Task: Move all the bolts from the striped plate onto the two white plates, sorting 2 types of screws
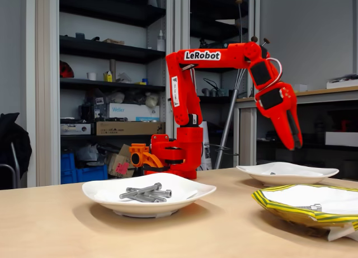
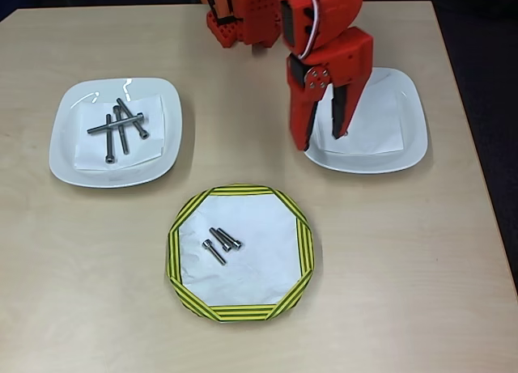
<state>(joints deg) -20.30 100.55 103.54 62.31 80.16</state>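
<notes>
The fingers hang parted and empty above the near rim of the right white plate in the overhead view, tips pointing down. Three short bolts lie close together on the striped plate; four long bolts lie crossed on the left white plate. The short ones look hard, smooth and light, likely to roll or slip, so pinching across the shank near the head seems safest. The red arm rises from its base, elbow high, forearm angled down over the surface.
</notes>
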